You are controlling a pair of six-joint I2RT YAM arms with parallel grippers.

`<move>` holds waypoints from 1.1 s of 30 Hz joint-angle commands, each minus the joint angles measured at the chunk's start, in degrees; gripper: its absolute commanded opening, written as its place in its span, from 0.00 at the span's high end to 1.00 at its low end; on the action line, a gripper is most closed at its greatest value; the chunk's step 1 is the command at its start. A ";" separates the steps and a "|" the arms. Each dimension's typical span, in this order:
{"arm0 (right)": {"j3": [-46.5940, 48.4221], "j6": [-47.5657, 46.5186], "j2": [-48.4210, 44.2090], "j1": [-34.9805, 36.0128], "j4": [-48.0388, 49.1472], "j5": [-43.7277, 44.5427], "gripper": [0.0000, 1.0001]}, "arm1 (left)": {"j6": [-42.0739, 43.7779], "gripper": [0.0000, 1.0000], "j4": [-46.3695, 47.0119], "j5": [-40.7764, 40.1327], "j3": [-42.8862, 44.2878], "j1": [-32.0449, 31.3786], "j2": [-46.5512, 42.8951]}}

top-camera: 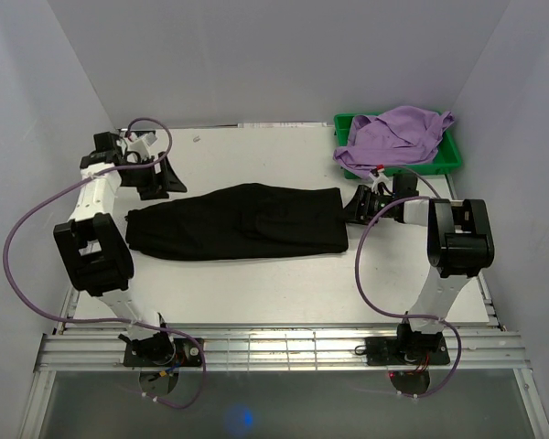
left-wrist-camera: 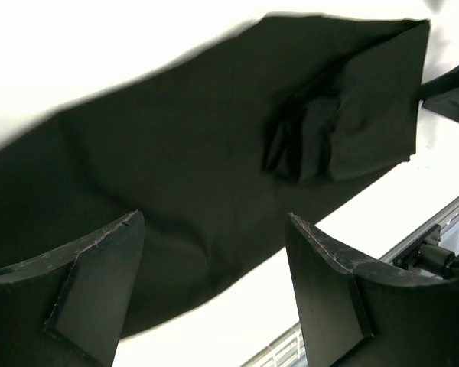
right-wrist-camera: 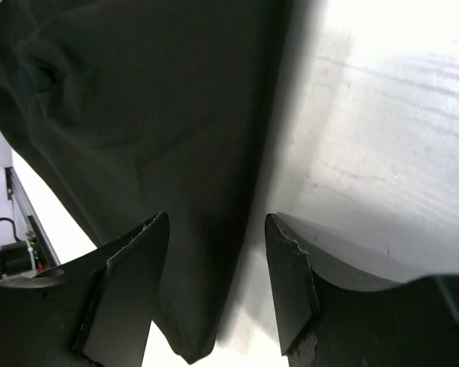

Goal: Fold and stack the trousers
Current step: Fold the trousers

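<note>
The black trousers (top-camera: 238, 222) lie folded lengthwise across the middle of the white table, a long dark band with a bunched crease (left-wrist-camera: 306, 141) near its middle. My left gripper (top-camera: 157, 179) hovers just behind the band's left end, jaws wide open and empty (left-wrist-camera: 214, 260). At the right end my right gripper (top-camera: 359, 203) stands open, its jaws (right-wrist-camera: 214, 260) straddling the straight right edge of the trousers (right-wrist-camera: 153, 115) with nothing pinched between them.
A green bin (top-camera: 453, 155) at the back right holds a lilac purple garment (top-camera: 398, 135). White walls close in the table on three sides. An aluminium rail (top-camera: 274, 347) runs along the near edge. Purple cables (top-camera: 18, 247) loop beside the arms.
</note>
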 commanded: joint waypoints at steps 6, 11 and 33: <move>1.20 1.78 5.31 3.35 -0.17 3.30 0.47 | 5.26 0.16 -4.16 -2.75 -1.99 8.58 -4.81; 1.21 1.51 4.62 3.62 -1.32 4.43 0.71 | 5.52 0.16 -4.34 -3.02 -4.53 11.48 -5.24; 6.57 -20.11 -21.65 -11.06 -34.63 7.34 0.92 | 0.25 0.08 5.68 1.37 -19.57 8.94 -4.72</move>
